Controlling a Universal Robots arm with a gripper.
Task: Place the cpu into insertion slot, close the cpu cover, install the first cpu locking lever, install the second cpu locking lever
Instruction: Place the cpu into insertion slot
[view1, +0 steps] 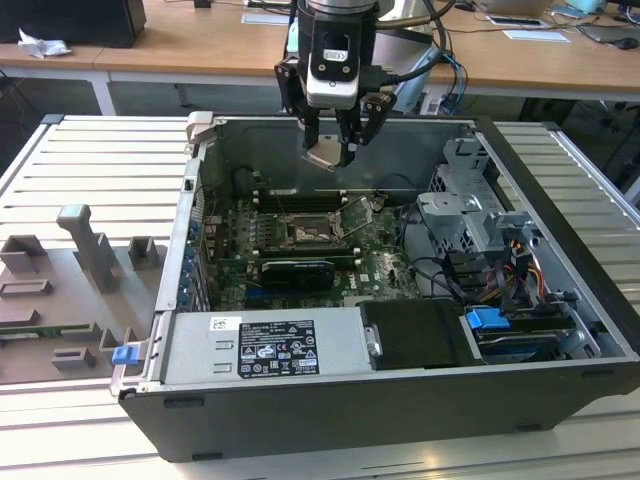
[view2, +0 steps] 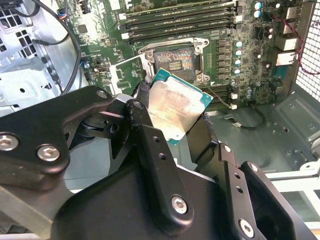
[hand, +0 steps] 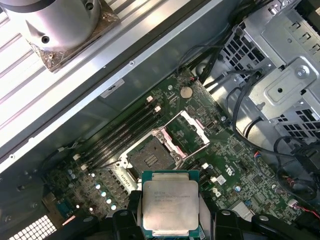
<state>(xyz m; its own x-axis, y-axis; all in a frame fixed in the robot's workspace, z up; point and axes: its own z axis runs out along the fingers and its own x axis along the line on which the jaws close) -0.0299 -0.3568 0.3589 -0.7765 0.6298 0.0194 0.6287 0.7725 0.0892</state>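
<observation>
The gripper hangs over an open computer case. Its two black fingers are pressed against opposite edges of the cpu, pinching it with the silver top facing the cameras in both wrist views. The chip is in the air, well above the green motherboard. Down on the board beneath the gripper sits the insertion slot, its dark centre bare. Just beside the slot, the cpu cover stands swung open on its hinge. Long black memory slots run alongside.
</observation>
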